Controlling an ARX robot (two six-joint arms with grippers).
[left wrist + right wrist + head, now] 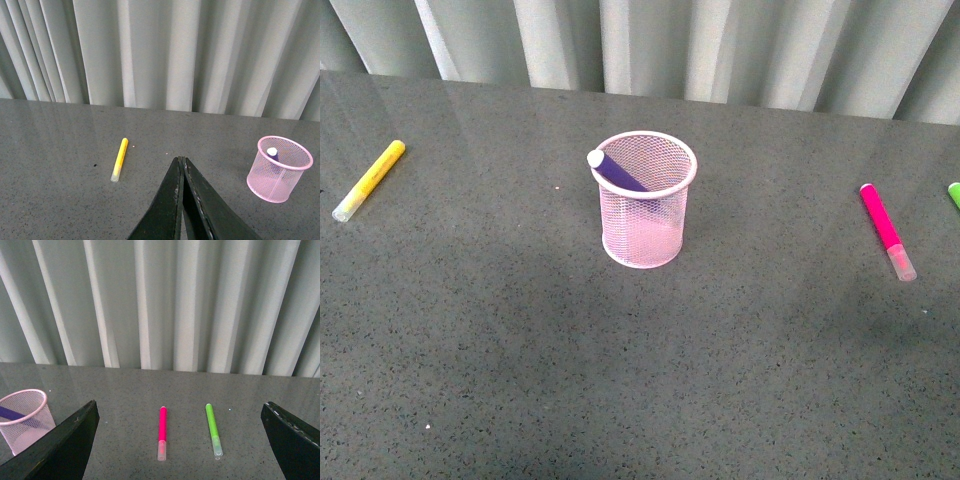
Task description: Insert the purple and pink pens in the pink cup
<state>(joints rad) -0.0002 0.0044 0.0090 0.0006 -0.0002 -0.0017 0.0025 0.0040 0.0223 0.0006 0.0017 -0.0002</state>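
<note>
We see the pink cup (642, 238) standing upright near the middle of the dark speckled table (620, 390), with a pale pleated curtain (650, 45) hanging behind the table's far edge. The purple pen (620, 175) is already inside the cup, tilted, and its pale cap pokes just above the rim on the cup's left side. The pink pen (884, 226) is not in the cup. It lies flat on the table well apart from the cup, off to the robot's right, with its clear cap pointing toward us. Just beside it, further right and cut off by the edge of the front view, we find a green marker (954, 193); the right wrist view shows the two lying roughly parallel and apart, caps at the near end. A yellow marker (368, 180) lies flat far to the left, also well away from the cup. The left claw (181, 162) has its two dark fingers pressed together with nothing between them, hanging above bare table between the yellow marker and the cup. The right claw (180, 405) is spread wide and holds nothing, with the pink pen and green marker on the table showing in the gap between its fingers. The markers are too small for us to read any print on them.
</note>
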